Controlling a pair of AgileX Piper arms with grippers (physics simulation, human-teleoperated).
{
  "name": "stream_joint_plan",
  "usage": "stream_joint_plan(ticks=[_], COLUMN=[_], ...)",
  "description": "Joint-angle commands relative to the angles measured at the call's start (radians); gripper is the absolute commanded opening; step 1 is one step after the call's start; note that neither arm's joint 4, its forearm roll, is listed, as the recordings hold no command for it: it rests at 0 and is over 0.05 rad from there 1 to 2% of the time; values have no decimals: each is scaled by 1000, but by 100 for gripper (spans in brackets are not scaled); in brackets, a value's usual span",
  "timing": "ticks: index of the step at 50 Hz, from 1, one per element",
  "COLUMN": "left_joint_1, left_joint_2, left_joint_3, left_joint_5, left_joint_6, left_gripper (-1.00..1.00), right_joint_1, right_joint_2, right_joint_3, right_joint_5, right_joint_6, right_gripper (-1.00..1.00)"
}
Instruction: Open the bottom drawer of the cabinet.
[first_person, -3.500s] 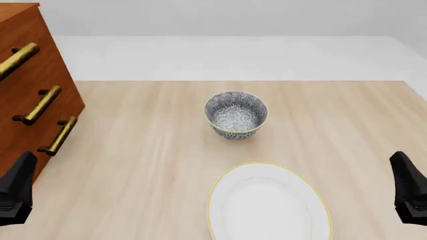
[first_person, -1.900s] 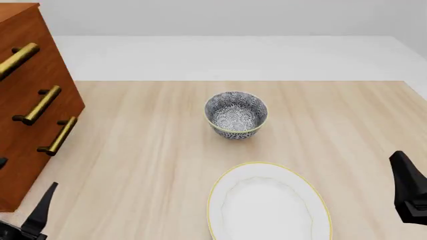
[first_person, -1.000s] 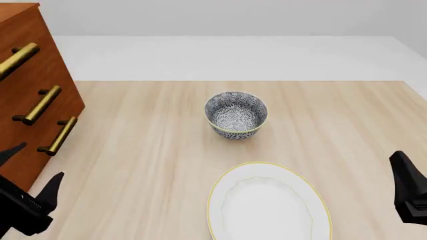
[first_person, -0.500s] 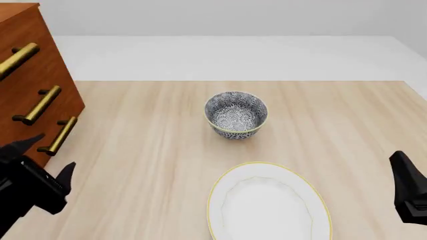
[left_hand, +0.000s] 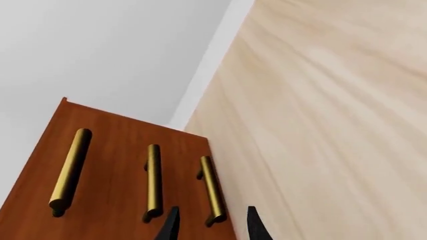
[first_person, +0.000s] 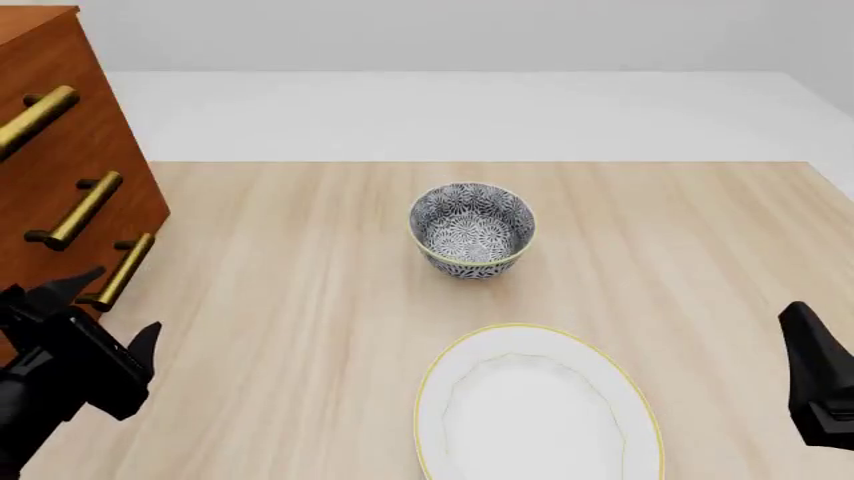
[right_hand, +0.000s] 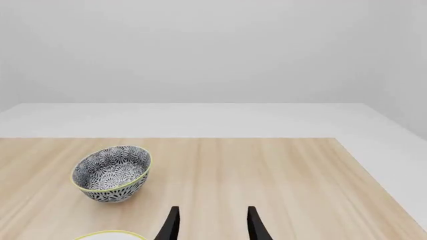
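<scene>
The bottom drawer (first_person: 60, 310) sits shut at the foot of the cabinet (first_person: 67, 140), which stands at the table's left edge; its brass bar handle (first_person: 118, 271) is the lowest of three. Your left gripper (first_person: 100, 308) hovers just short of that handle, fingers spread wide with nothing between them. In the left wrist view the lowest handle (left_hand: 212, 190) lines up between the two fingertips (left_hand: 172, 226), so your aim looks good.

Ease forward until the bar lies fully between the fingers, close across the bar near its middle, then pull straight out along the drawer's travel. Check that you have the lowest bar and not the middle handle (first_person: 80, 211) just above it; the three look alike.

Your right gripper (right_hand: 211, 225) rests at the near right, parted and empty. The patterned bowl (first_person: 471, 228) and the white plate (first_person: 537, 408) lie well apart from the cabinet, toward the middle of the wooden table (first_person: 694, 260). Judging by their spacing, neither should obstruct the drawer as it slides out.
</scene>
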Motion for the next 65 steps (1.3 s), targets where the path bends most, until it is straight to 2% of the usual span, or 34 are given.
stream_joint_plan(ticks=[1, 9, 20, 24, 33, 43, 45, 65], left_joint_1=[8, 20, 39, 39, 48, 51, 50, 72], left_joint_2=[166, 218, 218, 278, 285, 378, 341, 384], left_joint_3=[0, 0, 0, 0, 0, 0, 0, 0], left_joint_5=[-157, -210, -213, -268, -270, -361, -321, -368], left_joint_6=[5, 8, 14, 20, 24, 34, 14, 58], left_gripper=[100, 100, 100, 100, 100, 100, 100, 100], right_joint_1=[0, 0, 0, 0, 0, 0, 0, 0], right_joint_2=[0, 0, 0, 0, 0, 0, 0, 0], right_joint_3=[0, 0, 0, 0, 0, 0, 0, 0], right_joint_5=[0, 0, 0, 0, 0, 0, 0, 0], right_joint_6=[0, 0, 0, 0, 0, 0, 0, 0], right_gripper=[100, 100, 100, 100, 100, 100, 100, 100])
